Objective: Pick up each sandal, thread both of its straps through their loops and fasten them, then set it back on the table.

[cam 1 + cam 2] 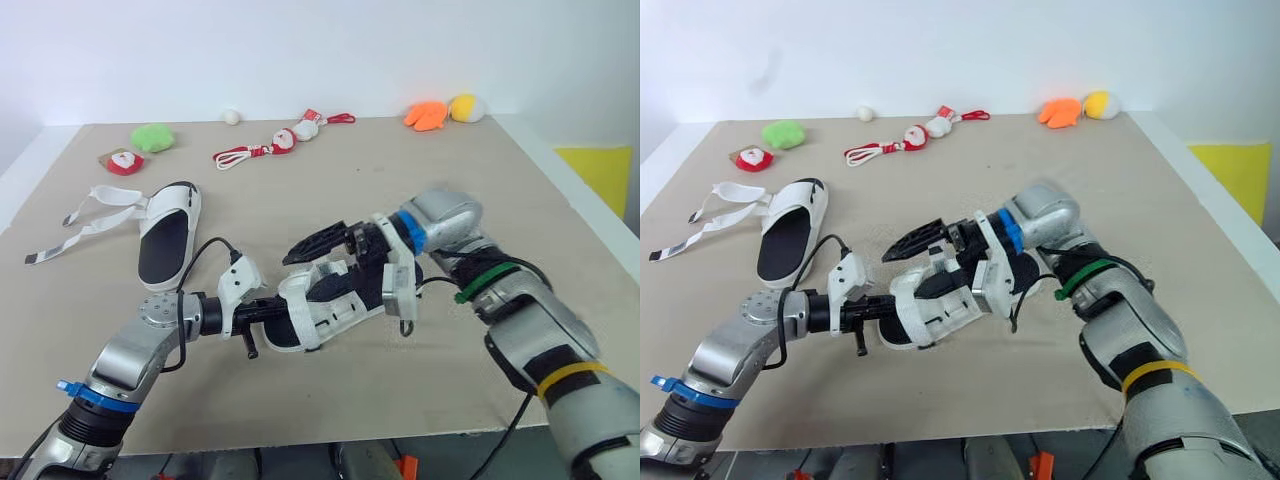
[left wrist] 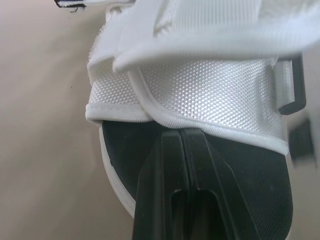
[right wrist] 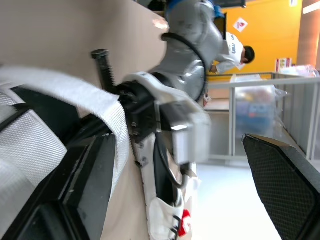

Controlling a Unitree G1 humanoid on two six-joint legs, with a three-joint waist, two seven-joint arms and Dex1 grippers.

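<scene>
Left gripper (image 1: 262,318) is shut, pressing on the black insole of a white sandal (image 1: 325,308) lying on the beige table (image 1: 400,180). Right gripper (image 1: 330,265) is spread wide at its strap (image 3: 75,95). Two sandals in all (the second sandal (image 1: 168,235) lies unfastened, well apart). A sign (image 3: 240,24) on the orange wall (image 3: 270,45) is too small to read.

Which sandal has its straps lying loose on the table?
The left-hand sandal, flat on the table with white straps splayed beside it. The other sandal, nearer the middle, is pressed down by the left tool.
</scene>
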